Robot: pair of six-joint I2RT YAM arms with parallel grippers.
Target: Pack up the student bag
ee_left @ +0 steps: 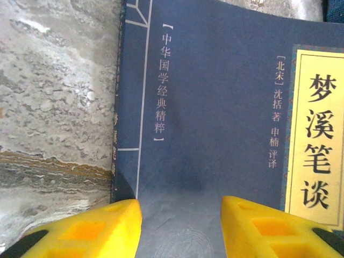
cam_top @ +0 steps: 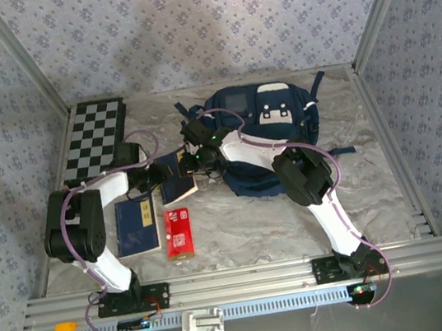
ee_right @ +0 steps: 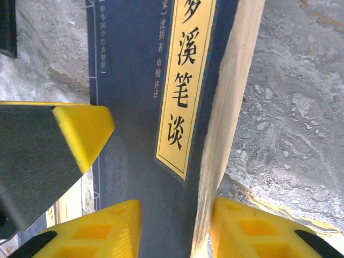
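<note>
The student bag is laid flat at the back of the table, partly covered by the right arm. It is judged soft and floppy, light while unfilled, and likely to sag if lifted. A hold is best taken on a strap or at the rim of an opening, so that the mouth is kept wide. Whether any zip is undone cannot be told, and nothing is seen inside.

The checkerboard is placed well left of the bag.

A book is laid just left of the bag. It is judged stiff, with a smooth and slightly slippery cover, so an edge grip suits it. The right gripper is closing across it at the page edge. The left gripper is spread over the cover, with no pinch seen.

A second book is laid flat further left of the bag.

A red packet is laid left of the bag and nearer the arm bases. It is judged light.
</note>
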